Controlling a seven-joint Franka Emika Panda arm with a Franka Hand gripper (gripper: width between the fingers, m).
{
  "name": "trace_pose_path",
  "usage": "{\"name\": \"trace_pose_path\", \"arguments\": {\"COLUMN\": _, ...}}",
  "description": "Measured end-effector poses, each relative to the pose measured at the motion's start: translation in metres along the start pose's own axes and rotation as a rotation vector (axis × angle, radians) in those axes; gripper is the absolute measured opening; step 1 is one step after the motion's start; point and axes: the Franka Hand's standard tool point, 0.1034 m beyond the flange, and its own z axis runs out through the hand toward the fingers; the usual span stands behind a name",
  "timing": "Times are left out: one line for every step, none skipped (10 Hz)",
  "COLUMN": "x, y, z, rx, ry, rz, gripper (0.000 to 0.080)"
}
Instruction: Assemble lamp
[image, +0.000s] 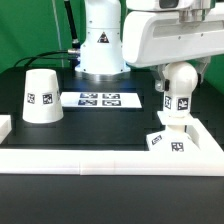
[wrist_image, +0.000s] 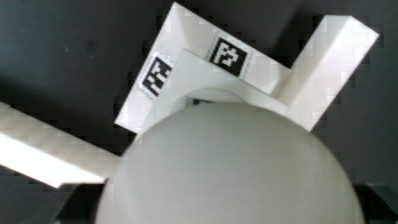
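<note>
The ball-shaped white bulb (image: 180, 84) is upright at the exterior view's right, its tagged neck pointing down onto the small square stepped base (image: 166, 142). I cannot tell whether the neck is seated in the base. My gripper (image: 181, 70) is closing on the bulb's round top. In the wrist view the bulb (wrist_image: 222, 150) fills the middle between my dark fingers (wrist_image: 71, 206), with the tagged base (wrist_image: 199, 62) beyond it. The cone-shaped shade (image: 42, 96) stands apart at the exterior view's left, wide end down.
The marker board (image: 100, 99) lies flat between shade and base. A long white rail (image: 100, 156) runs along the front, and another (wrist_image: 331, 68) stands right beside the base. The robot's white pedestal (image: 101, 45) is at the back.
</note>
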Motion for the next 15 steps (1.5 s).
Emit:
{"name": "trace_pose_path", "arguments": {"x": 0.0000, "y": 0.0000, "z": 0.0000, "rx": 0.000, "ry": 0.000, "rz": 0.003, "gripper": 0.0577}}
{"name": "trace_pose_path", "arguments": {"x": 0.0000, "y": 0.0000, "z": 0.0000, "rx": 0.000, "ry": 0.000, "rz": 0.029, "gripper": 0.0577}}
{"name": "trace_pose_path", "arguments": {"x": 0.0000, "y": 0.0001, "z": 0.0000, "rx": 0.000, "ry": 0.000, "rz": 0.029, "gripper": 0.0577}}
{"name": "trace_pose_path", "arguments": {"x": 0.0001, "y": -0.0004, "z": 0.0001, "rx": 0.001, "ry": 0.001, "rz": 0.059, "gripper": 0.0578}}
{"name": "trace_pose_path", "arguments": {"x": 0.0005, "y": -0.0012, "z": -0.0001, "rx": 0.000, "ry": 0.004, "rz": 0.199, "gripper": 0.0578}}
{"name": "trace_pose_path", "arguments": {"x": 0.0009, "y": -0.0019, "z": -0.0003, "rx": 0.000, "ry": 0.004, "rz": 0.309, "gripper": 0.0578}}
{"name": "trace_pose_path", "arguments": {"x": 0.0011, "y": -0.0024, "z": -0.0005, "rx": 0.000, "ry": 0.005, "rz": 0.413, "gripper": 0.0579}}
{"name": "trace_pose_path", "arguments": {"x": 0.0010, "y": -0.0022, "z": -0.0004, "rx": 0.004, "ry": 0.005, "rz": 0.510, "gripper": 0.0579}}
{"name": "trace_pose_path", "arguments": {"x": 0.0007, "y": -0.0019, "z": 0.0000, "rx": 0.006, "ry": 0.004, "rz": 0.601, "gripper": 0.0579}}
{"name": "trace_pose_path", "arguments": {"x": 0.0003, "y": -0.0015, "z": 0.0004, "rx": 0.008, "ry": 0.003, "rz": 0.662, "gripper": 0.0580}}
{"name": "trace_pose_path", "arguments": {"x": 0.0001, "y": -0.0013, "z": 0.0008, "rx": 0.012, "ry": 0.002, "rz": 0.762, "gripper": 0.0580}}
{"name": "trace_pose_path", "arguments": {"x": -0.0003, "y": -0.0011, "z": 0.0014, "rx": 0.011, "ry": 0.000, "rz": 0.843, "gripper": 0.0580}}
{"name": "trace_pose_path", "arguments": {"x": -0.0002, "y": -0.0014, "z": 0.0015, "rx": 0.011, "ry": 0.000, "rz": 0.894, "gripper": 0.0580}}
{"name": "trace_pose_path", "arguments": {"x": -0.0001, "y": -0.0024, "z": 0.0016, "rx": 0.011, "ry": -0.003, "rz": 1.008, "gripper": 0.0580}}
{"name": "trace_pose_path", "arguments": {"x": 0.0003, "y": -0.0029, "z": 0.0016, "rx": 0.011, "ry": -0.006, "rz": 1.094, "gripper": 0.0580}}
